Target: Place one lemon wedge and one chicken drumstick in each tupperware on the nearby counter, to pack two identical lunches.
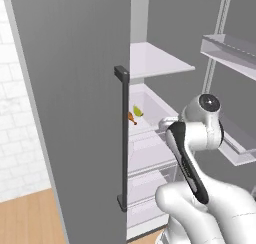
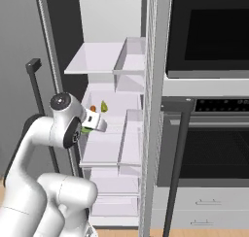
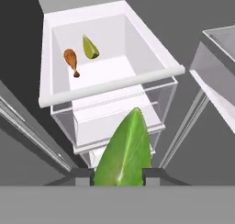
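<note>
My gripper (image 3: 118,175) is shut on a green-yellow lemon wedge (image 3: 126,149), whose pointed end sticks out between the fingertips. It hovers in front of the open fridge, just outside the middle shelf (image 3: 110,87). A brown chicken drumstick (image 3: 71,60) and a second lemon wedge (image 3: 90,47) lie side by side on that shelf. Both base views show the same pair, the drumstick (image 1: 132,117) (image 2: 92,108) and the wedge (image 1: 137,110) (image 2: 104,106). The held wedge (image 2: 86,130) peeks out under the hand (image 2: 95,120). The tupperware and the counter are out of view.
The grey fridge door (image 1: 75,113) with its dark bar handle (image 1: 122,138) stands closed on the left. Door bins (image 1: 235,53) hang on the right. A built-in oven (image 2: 209,134) sits right of the fridge. Clear drawers (image 3: 114,122) lie below the shelf.
</note>
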Robot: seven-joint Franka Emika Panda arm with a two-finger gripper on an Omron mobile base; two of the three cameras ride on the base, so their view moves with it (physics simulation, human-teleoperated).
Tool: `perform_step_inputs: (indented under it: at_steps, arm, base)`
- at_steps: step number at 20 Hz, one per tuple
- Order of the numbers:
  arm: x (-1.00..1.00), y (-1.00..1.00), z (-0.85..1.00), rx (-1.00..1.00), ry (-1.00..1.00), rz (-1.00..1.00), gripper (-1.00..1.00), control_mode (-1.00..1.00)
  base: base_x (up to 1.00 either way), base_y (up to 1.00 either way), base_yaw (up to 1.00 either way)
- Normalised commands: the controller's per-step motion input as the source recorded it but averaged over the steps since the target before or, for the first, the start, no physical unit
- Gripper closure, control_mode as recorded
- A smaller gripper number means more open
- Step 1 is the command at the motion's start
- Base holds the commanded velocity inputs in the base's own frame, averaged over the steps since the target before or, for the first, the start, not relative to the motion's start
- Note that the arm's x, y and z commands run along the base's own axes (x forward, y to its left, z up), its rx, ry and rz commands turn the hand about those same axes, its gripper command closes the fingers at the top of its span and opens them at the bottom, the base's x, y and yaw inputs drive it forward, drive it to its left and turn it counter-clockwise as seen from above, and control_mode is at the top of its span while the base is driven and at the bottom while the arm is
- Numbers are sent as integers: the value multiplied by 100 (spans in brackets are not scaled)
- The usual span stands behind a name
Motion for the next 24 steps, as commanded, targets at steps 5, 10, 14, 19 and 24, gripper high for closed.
perform_step_inputs:
  at_steps: [5,10,14,19,24]
  arm:
    - [-93,0,57,0,0,7,100,-100]
    - [-100,8,16,-4,0,2,100,-100]
    - [-25,0,0,-1,0,1,100,100]
    - [0,0,0,0,0,0,100,100]
    - [0,0,0,0,0,0,100,100]
  base:
    - [0,0,0]
    - [0,0,0]
    - [-75,-7,1]
    - [-98,-88,-7]
    - [-70,-100,-16]
